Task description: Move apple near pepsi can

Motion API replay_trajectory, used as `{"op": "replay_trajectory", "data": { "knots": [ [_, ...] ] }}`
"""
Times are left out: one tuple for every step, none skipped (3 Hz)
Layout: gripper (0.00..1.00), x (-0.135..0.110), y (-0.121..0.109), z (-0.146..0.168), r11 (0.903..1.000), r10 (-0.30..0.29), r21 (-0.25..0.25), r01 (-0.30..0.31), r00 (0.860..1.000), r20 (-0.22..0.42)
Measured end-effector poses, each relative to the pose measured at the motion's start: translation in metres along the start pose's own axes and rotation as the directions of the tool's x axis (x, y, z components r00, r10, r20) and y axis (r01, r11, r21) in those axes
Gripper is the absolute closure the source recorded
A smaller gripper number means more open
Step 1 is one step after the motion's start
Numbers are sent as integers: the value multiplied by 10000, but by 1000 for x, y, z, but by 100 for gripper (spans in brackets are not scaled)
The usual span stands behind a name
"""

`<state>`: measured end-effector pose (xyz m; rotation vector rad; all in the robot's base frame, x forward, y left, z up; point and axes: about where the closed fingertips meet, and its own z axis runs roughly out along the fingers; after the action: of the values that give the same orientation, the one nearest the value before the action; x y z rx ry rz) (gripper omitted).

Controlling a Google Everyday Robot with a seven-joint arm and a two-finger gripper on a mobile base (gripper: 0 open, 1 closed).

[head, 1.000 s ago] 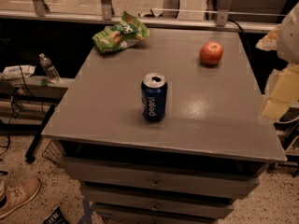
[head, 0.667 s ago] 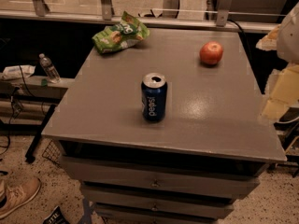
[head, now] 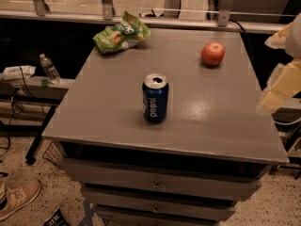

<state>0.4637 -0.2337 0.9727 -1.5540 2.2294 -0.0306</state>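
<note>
Camera view looks down on a grey table (head: pixel 101 109) with drawers (head: pixel 155 185) under its front edge and a shoe (head: pixel 16 197) on the floor at lower left. Nearest on the top, the pepsi can (head: pixel 155 99) stands upright around the middle. The gripper (head: pixel 277 86) hangs off the table's right edge, clear of both items; it is fully open. Farther back, the apple (head: pixel 212 53) sits near the right rear corner, well apart from the can. A green snack bag (head: pixel 121 33) lies at the far left.
</note>
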Motion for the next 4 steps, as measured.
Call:
{"op": "replay_trajectory", "data": {
  "knots": [
    [0, 6, -45, 40, 9943, 1064, -75, -1062, 9886, 1068],
    [0, 6, -45, 39, 9944, 1054, -65, -1053, 9887, 1066],
    [0, -3, -67, 50, 9909, 1326, 25, -1346, 9792, 1532],
    [0, -17, -103, 73, 9870, 1606, -267, -1585, 9634, 2145]
  ]
}}
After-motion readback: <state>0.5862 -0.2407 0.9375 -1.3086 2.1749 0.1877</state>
